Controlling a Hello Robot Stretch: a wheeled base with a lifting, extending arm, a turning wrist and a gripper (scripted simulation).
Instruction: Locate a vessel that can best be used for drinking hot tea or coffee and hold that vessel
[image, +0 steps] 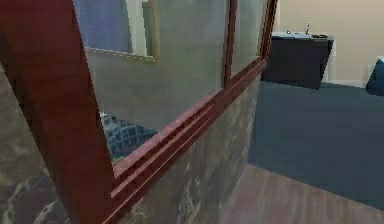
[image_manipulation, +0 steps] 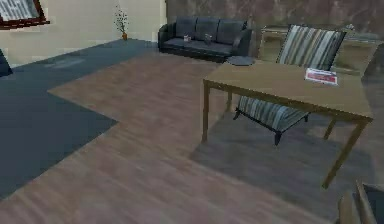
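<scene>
Wood table (image_manipulation: 280, 85) is my ref pt, arm side view. On its far-left corner: dark flat round thing (image_manipulation: 240, 61). Toward its right end: red & white flat item (image_manipulation: 321, 75). Just behind table: striped armchair (image_manipulation: 310, 45). Well behind table, leftward: dark sofa (image_manipulation: 205, 38). Fwd view: red wood window frame (image: 65, 110). Pincer state: can't tell. Cup's spot: can't tell.

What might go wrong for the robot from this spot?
The red window frame and marbled wall stand close ahead; driving on would likely bump them. The dark round thing on the wooden table and small items on the far cabinet are too small to identify, so it might choose wrongly.
</scene>
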